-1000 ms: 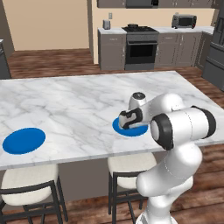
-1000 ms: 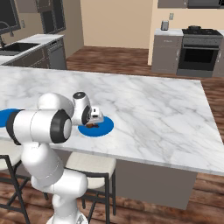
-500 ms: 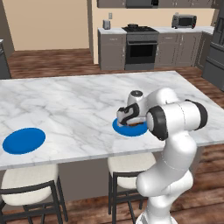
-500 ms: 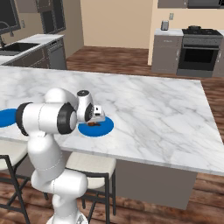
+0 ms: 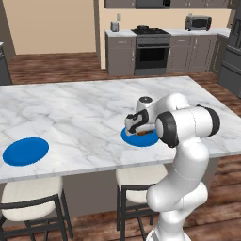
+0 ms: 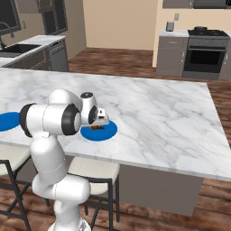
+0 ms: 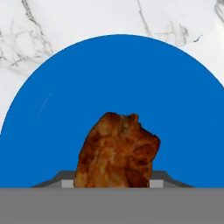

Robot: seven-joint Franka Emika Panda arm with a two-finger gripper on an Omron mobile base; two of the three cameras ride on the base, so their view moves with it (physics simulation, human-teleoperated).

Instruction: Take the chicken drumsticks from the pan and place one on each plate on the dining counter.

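A: Left base view first; what do you count?
B: Two blue plates on the marble surface (image 5: 84,117); the near plate (image 5: 141,137) lies under the hand, the far plate (image 5: 26,151) sits bare, well apart to the left near the front edge; one end effector (image 5: 140,130) low over the near plate, with a sliver of one brown drumstick (image 5: 142,133) just under it; two stools (image 5: 28,197) tucked below the overhang.

A: And the right base view?
B: The same near plate (image 6: 99,131) with the one drumstick (image 6: 97,127) just over it between the end effector's fingers; the other plate (image 6: 8,122) shows as a blue edge behind the arm's elbow; so two plates, one drumstick.

A: The hand view?
B: One drumstick (image 7: 117,151) against the blue plate (image 7: 113,78), sitting between the two fingertips (image 7: 65,181) at the bottom; whether the tips press it or stand just off it I cannot tell; so clenched or released stays unsettled.

A: What differs from half a second ago?
B: Little; the elbow has swung slightly higher and in over the surface; the hand stays over the same plate; plates and drumstick are where they were.
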